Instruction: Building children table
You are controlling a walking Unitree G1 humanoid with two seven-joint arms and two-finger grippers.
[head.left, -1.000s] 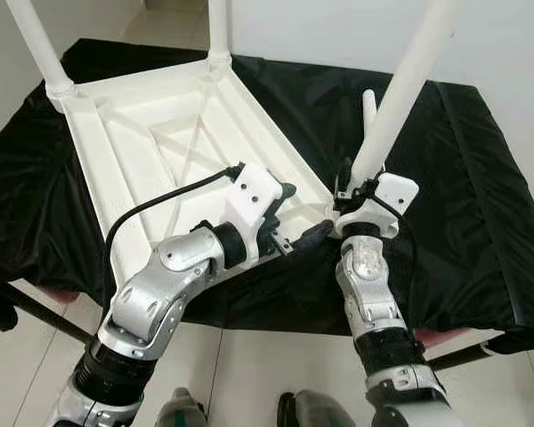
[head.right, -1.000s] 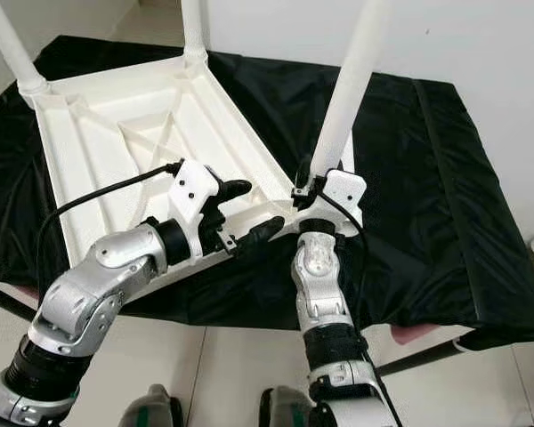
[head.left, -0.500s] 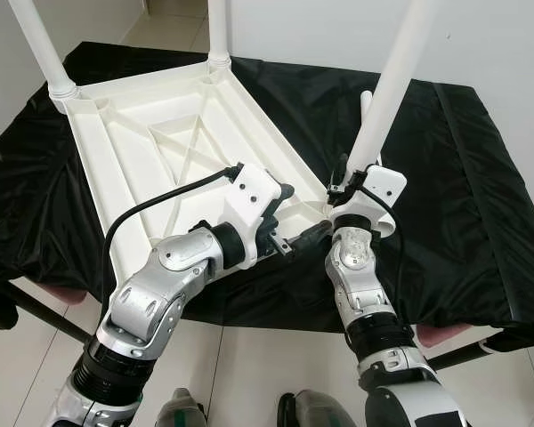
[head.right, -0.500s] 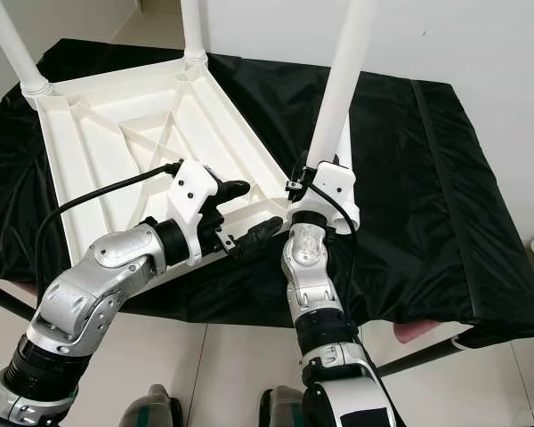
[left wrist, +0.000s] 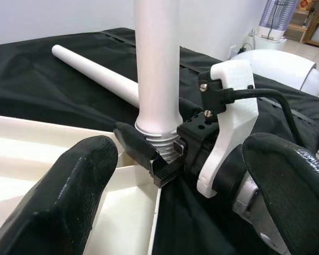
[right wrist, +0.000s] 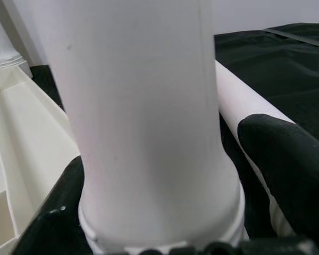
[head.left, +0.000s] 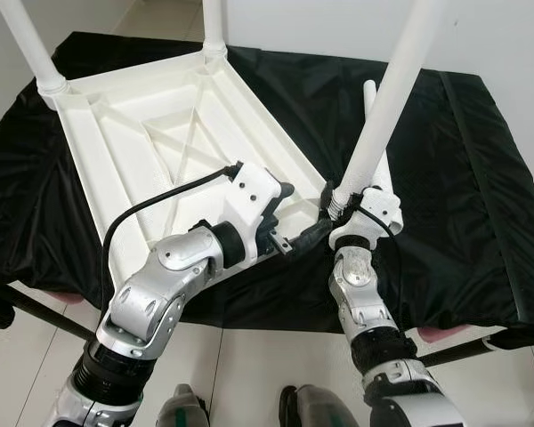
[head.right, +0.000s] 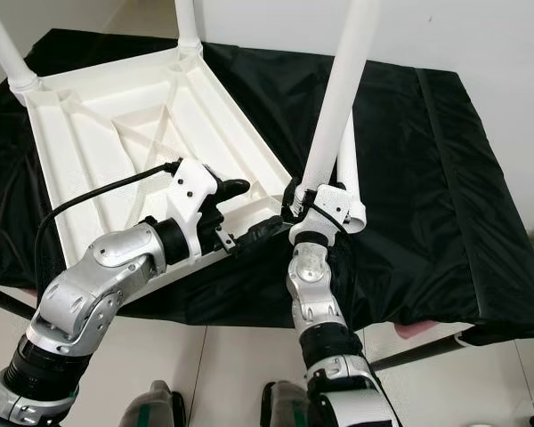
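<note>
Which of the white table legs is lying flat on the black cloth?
The loose leg behind the right gripper; the others stand upright.

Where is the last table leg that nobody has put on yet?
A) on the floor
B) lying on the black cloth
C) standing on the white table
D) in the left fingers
B: the spare white leg lies flat on the black cloth, just behind the upright leg between the right gripper's open fingers at the upside-down table's corner.
</note>
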